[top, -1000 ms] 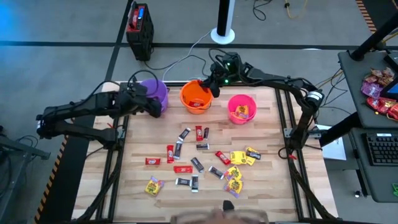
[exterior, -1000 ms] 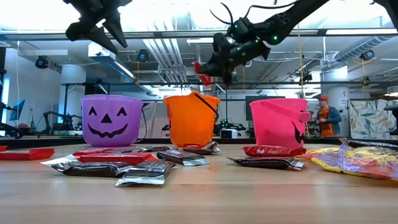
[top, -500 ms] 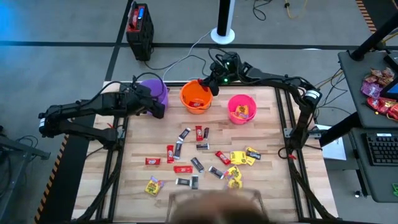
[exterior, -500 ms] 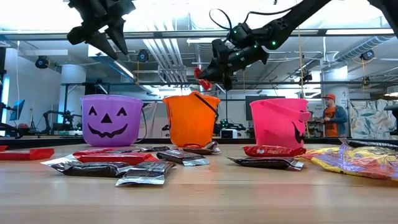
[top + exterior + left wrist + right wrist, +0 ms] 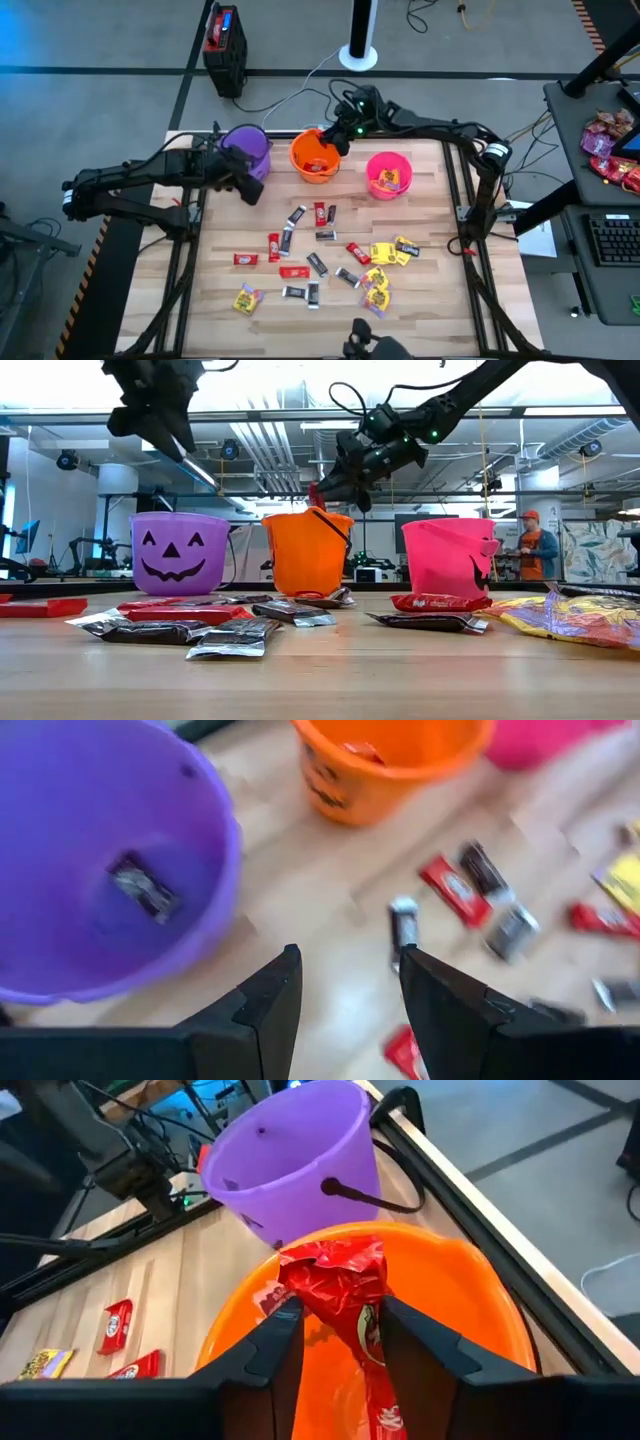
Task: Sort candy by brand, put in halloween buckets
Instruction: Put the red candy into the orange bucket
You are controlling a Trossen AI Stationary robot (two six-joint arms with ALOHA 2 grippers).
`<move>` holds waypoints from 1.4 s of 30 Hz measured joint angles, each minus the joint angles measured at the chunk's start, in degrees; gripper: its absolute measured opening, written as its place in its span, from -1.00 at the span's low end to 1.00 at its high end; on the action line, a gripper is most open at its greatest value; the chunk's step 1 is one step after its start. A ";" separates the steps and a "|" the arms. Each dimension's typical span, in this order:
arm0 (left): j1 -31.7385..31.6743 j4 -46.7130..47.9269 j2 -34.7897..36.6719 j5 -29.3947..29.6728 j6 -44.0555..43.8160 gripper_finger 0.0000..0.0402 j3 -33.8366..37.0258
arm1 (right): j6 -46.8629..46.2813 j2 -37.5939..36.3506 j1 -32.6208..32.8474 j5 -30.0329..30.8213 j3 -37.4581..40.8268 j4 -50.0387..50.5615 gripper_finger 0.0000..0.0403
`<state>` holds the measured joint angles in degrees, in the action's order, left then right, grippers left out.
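Three halloween buckets stand in a row at the table's far side: purple point(image 5: 247, 148), orange point(image 5: 315, 155) and pink point(image 5: 388, 173). My right gripper point(image 5: 342, 1315) hovers over the orange bucket point(image 5: 470, 1310) with its fingers apart. A red candy bar point(image 5: 345, 1295) stands on end between them, its lower end inside the bucket. My left gripper point(image 5: 345, 965) is open and holds nothing. It hangs above the table just near and right of the purple bucket point(image 5: 110, 870), which holds a dark bar point(image 5: 145, 888). Loose candy point(image 5: 314, 260) lies mid-table. My right gripper has the red bar's crumpled upper end point(image 5: 335, 1275) between its parted fingers. The fingers slant down from the table's right and far side. I cannot tell whether the fingers still touch the wrapper. The bar points down into the orange bucket.
Red, dark and yellow pieces are scattered from the table's middle to its near edge point(image 5: 375, 285). A black box point(image 5: 224, 38) and a white post base point(image 5: 358, 55) stand on the floor beyond the table. A person point(image 5: 527, 545) stands far back in the room.
My left gripper has turned and swung off the purple bucket toward the near edge. My right gripper has sunk slightly toward the orange bucket, and the red bar now hangs lower from it, pointing down. A blurred shape at the near edge has drawn back.
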<state>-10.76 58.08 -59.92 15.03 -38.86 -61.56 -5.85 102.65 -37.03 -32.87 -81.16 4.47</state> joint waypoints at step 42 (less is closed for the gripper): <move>17.90 -19.50 -25.05 -8.75 -46.31 -0.24 12.71 | -3.30 -20.90 16.40 20.25 -6.43 35.95 -0.09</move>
<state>7.14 38.59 -84.98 6.28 -85.17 -48.85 -9.15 81.76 -20.62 -12.62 -87.59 40.42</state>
